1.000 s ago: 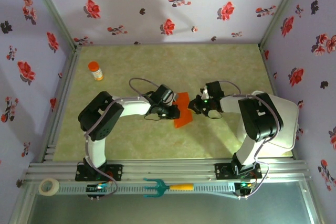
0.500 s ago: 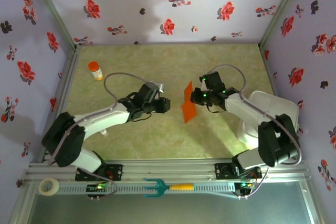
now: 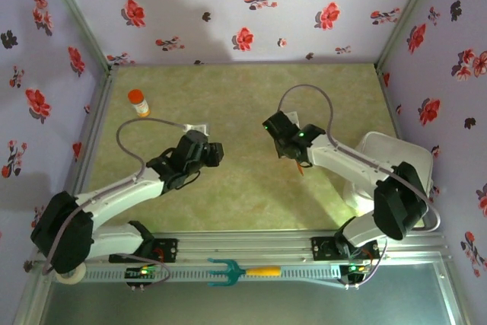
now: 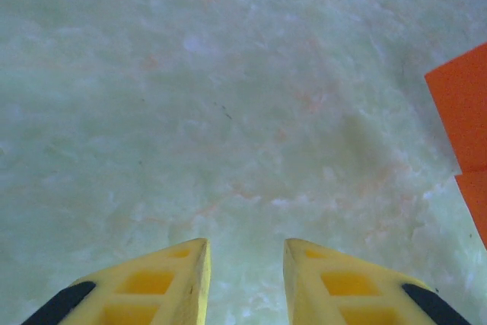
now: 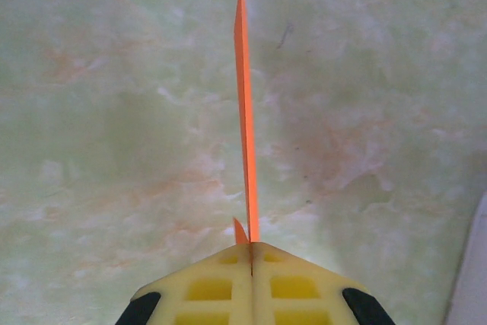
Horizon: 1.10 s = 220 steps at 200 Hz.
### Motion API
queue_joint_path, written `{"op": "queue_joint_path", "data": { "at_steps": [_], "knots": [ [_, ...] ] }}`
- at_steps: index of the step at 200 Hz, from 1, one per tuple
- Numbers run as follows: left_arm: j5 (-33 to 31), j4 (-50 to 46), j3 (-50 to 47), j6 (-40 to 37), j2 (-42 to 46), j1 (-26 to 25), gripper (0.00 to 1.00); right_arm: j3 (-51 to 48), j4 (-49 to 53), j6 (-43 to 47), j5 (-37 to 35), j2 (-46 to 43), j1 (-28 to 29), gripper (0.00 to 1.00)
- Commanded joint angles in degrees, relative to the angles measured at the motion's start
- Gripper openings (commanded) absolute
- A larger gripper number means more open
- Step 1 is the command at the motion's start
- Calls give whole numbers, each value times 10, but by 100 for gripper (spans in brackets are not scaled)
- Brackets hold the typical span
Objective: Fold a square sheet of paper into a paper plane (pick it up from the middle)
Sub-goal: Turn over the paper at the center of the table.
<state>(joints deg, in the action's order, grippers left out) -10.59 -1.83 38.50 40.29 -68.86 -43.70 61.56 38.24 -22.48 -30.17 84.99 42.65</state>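
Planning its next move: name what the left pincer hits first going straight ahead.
Probably the bare table; the paper is off to the right of the left pincer, outside that line.

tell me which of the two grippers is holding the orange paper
The right gripper: it is shut on the orange paper, which its wrist camera sees edge-on. The left gripper is open with nothing in it.

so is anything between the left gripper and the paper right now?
Nothing visible. In the left wrist view the left gripper, jaws apart and empty, faces bare table, with the orange paper at the right edge of that view. The right gripper is shut on that paper, holding it edge-on.
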Motion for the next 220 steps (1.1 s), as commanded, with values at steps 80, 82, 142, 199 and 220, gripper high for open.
{"op": "queue_joint_path", "data": {
  "at_steps": [80,82,142,199,220],
  "knots": [
    [-149,-96,-61,36,177,24,32,123,9,0,26,205,101,7],
    [-150,-98,-62,36,181,24,32,127,9,-2,32,209,101,7],
    [-142,-116,-64,40,199,27,32,127,-72,-52,289,195,70,31],
    [-20,-57,-28,10,91,27,32,-45,-217,-121,479,70,-86,34],
    [60,-27,4,8,11,28,28,-100,-267,-141,557,67,-152,21]
  ]
}}
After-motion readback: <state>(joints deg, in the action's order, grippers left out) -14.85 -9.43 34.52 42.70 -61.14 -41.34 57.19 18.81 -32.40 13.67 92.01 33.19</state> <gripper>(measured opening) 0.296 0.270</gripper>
